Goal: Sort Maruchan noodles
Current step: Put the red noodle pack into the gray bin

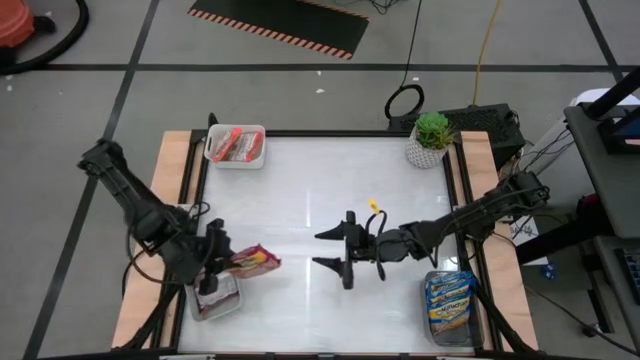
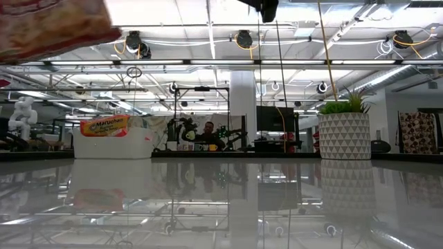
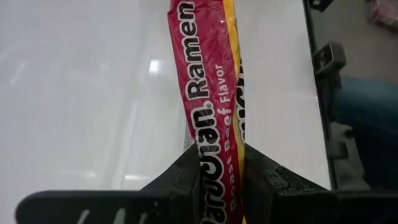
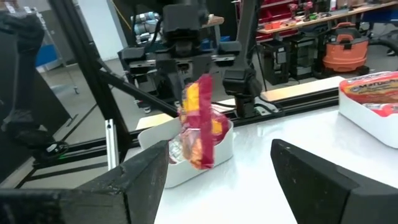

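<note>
The left tool (image 1: 222, 262) is pinching a dark red Maruchan packet (image 3: 208, 93) edge-on between its two dark fingers (image 3: 181, 180), which are closed on the crinkly, glossy wrapper with its yellow stripe and white lettering. It is holding the packet above the near-left bin (image 4: 186, 158), a shallow rounded white tub with more packets lying inside. The right tool (image 1: 343, 250) is hanging over the middle of the tabletop with its blunt black jaws spread wide and nothing between them. Near it, at the right edge, a clear bin (image 1: 449, 310) is holding blue packets (image 1: 449, 298), and at the far left a white bin (image 1: 236, 155) is carrying orange-red packets (image 1: 236, 145). The tabletop (image 1: 320, 190) is shining white and mirror-glossy, framed by pale wood. A small green plant in a white faceted pot (image 2: 344, 135) is standing at the far right corner. Beyond, a workshop with ceiling lights and benches is showing.
</note>
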Robot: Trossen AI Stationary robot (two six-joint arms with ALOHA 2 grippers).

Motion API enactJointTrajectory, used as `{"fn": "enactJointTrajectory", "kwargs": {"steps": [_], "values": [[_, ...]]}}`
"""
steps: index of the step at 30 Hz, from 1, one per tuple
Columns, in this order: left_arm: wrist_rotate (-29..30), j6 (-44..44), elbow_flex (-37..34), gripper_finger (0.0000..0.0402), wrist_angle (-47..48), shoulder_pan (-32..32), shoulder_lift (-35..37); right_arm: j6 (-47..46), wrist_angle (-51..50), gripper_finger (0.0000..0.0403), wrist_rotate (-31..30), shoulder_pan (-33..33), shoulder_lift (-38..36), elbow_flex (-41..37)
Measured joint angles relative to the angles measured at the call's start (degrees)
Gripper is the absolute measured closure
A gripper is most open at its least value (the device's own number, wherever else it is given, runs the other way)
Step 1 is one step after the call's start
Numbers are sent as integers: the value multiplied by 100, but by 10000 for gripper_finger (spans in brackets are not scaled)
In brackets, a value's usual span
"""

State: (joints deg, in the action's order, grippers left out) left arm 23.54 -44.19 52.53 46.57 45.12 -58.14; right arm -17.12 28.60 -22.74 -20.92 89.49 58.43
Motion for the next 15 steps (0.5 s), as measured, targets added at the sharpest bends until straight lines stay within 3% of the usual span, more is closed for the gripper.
{"fn": "enactJointTrajectory", "kwargs": {"steps": [10,15], "values": [[-3,-1325,0,321,663,1027,10,32,-15,126,27,97,0,0],[-3,-2174,0,321,1482,1394,10,44,-15,126,28,97,2,0]]}}
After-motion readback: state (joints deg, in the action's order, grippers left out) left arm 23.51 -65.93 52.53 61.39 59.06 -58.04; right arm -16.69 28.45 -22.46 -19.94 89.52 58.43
